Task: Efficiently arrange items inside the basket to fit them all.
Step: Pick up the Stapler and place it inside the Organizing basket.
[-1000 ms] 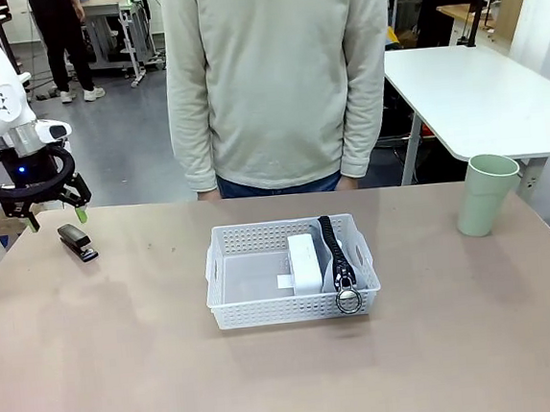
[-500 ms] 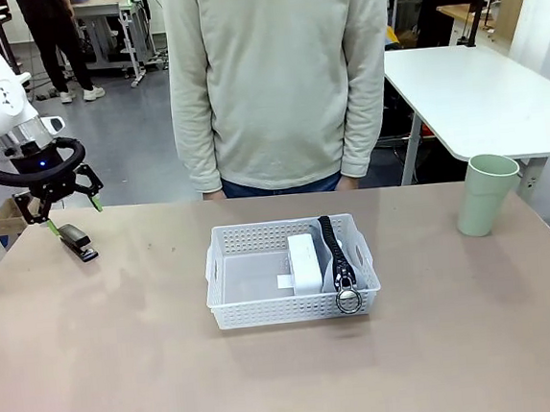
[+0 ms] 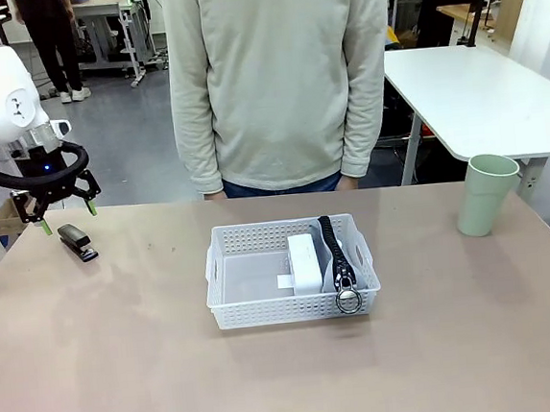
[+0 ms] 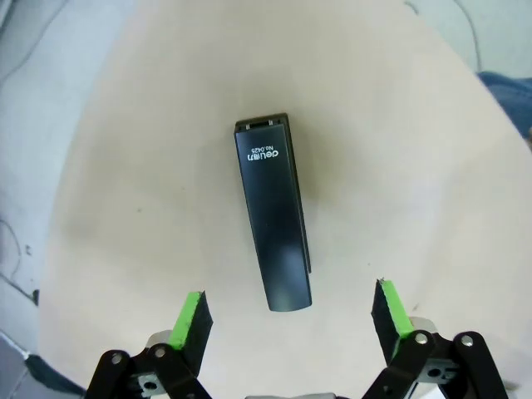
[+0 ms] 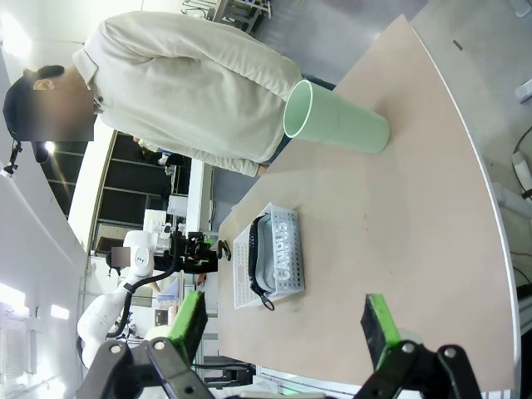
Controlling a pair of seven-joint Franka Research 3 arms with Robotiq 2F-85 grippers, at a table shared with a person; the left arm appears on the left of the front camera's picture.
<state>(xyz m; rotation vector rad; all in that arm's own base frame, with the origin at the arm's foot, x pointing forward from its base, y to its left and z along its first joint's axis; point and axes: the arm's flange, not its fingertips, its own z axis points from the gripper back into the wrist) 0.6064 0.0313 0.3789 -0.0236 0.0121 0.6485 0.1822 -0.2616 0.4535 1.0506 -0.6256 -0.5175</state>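
The small black stapler lies at the table's far left. My left gripper hangs open just above it. In the left wrist view the stapler lies lengthwise ahead of the gap between the green pads, untouched by my left gripper. The white basket sits mid-table. Inside it the white rounded block and the grey zip pouch stand at its right end. The pale green cup stands upright at the far right. My right gripper is open and empty, high up, facing the cup and basket.
A person in a cream sweater stands at the table's far edge, hands down at the sides. The basket's left half is bare. The brown tabletop is free in front. A white table stands behind on the right.
My left gripper has turned at the wrist and shifted a little above the stapler. The stapler, basket and cup have not moved.
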